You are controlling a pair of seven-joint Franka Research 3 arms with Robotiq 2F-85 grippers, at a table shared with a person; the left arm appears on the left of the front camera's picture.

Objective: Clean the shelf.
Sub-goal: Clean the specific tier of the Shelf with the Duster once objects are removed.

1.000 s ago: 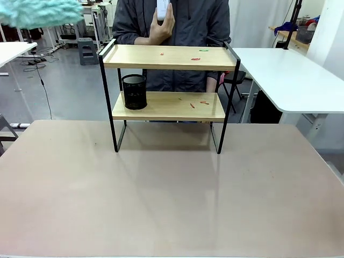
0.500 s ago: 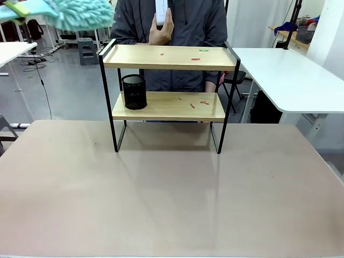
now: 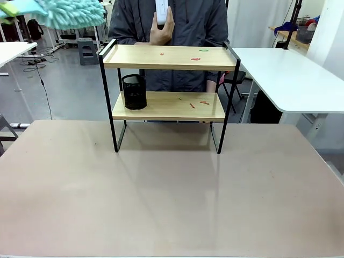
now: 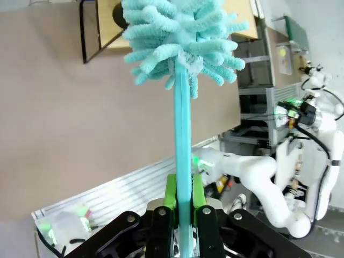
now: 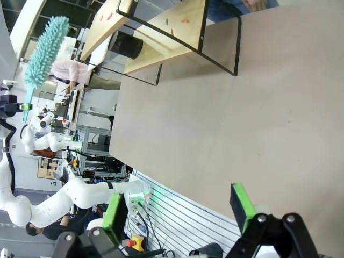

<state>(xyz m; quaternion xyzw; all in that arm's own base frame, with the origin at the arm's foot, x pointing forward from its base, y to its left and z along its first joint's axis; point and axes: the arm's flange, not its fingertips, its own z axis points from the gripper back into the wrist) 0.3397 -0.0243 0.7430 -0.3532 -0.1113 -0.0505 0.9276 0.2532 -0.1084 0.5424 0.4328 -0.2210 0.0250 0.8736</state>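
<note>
The shelf [image 3: 169, 57] stands at the table's far side, with small red and green scraps [image 3: 195, 58] on its top board and more on the lower board [image 3: 192, 105]. My left gripper [image 4: 184, 189] is shut on the thin handle of a fluffy teal duster [image 4: 180, 37]. The duster head [image 3: 70, 13] hangs high, up and left of the shelf's top left corner, not touching it. My right gripper [image 5: 180, 207] is open and holds nothing, well above the near table, far from the shelf [image 5: 161, 37].
A black mesh cup [image 3: 134, 92] stands at the left end of the lower board. Behind the shelf a person holds a white object [image 3: 161, 13] in one hand. The brown table [image 3: 172, 204] stretches in front, and white tables [image 3: 293, 75] stand to the right.
The duster head swung right toward the shelf's top left corner, then eased back slightly left. The right gripper and the person's hand stayed put.
</note>
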